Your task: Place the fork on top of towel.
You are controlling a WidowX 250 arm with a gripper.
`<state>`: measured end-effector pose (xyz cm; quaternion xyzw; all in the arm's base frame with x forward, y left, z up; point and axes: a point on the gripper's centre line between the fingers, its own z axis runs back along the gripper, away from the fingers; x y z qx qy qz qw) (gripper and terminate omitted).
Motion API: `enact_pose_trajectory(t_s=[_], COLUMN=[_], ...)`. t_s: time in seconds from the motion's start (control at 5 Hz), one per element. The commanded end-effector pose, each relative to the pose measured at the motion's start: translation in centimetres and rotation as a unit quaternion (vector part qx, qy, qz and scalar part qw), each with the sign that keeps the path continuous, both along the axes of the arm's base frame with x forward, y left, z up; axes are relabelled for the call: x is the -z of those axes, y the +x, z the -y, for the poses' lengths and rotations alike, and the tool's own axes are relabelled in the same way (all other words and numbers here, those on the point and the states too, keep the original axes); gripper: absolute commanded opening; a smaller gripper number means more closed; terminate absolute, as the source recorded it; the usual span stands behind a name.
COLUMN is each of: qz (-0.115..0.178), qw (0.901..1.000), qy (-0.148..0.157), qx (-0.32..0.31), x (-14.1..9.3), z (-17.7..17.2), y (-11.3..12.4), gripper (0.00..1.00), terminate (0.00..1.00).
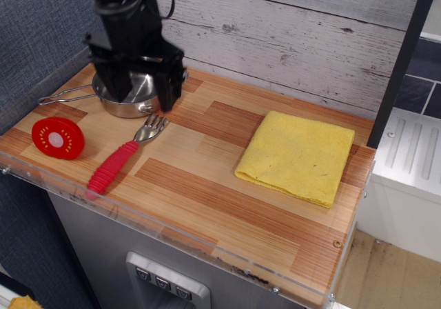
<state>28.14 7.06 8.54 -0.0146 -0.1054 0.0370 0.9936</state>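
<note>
1. Fork (124,154): flat on the counter (207,185), tines near the pan (127,92).
2. Towel (298,156): folded, well apart to the right.
3. End effector (143,92): fingers spread, empty, above the pan, just behind the tines.
4. Red disc (58,137): left of the handle.

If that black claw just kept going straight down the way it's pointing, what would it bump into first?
Most likely the steel pan: the open gripper points down over it. Depth is unclear from one view, so it might instead meet the table near the fork.
</note>
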Motion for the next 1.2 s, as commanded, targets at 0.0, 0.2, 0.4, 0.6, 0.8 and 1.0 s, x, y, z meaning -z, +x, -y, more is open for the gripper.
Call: enact_pose_trajectory(t_s=[0.0,0.2,0.4,0.6,0.8,1.0], qz=[0.009,-0.021,-0.041,-0.057,-0.070,-0.086], qw=[0.9988,0.9977,0.9966,0.9956,0.9947,0.9935], qy=[0.042,0.050,0.054,0.060,0.066,0.068], qx=[-0.025,-0.042,-0.047,-0.045,-0.035,-0.034], x=[2.2,4.1,5.1,5.7,6.3,6.8], z=[-2.0,-2.4,-2.6,-2.6,-2.0,-1.9], y=[-1.0,-0.7,-0.6,-0.7,-0.4,-0.4], gripper=[1.00,1.00,1.00,1.00,1.00,1.00], terminate=[0.00,0.00,0.00,0.00,0.00,0.00])
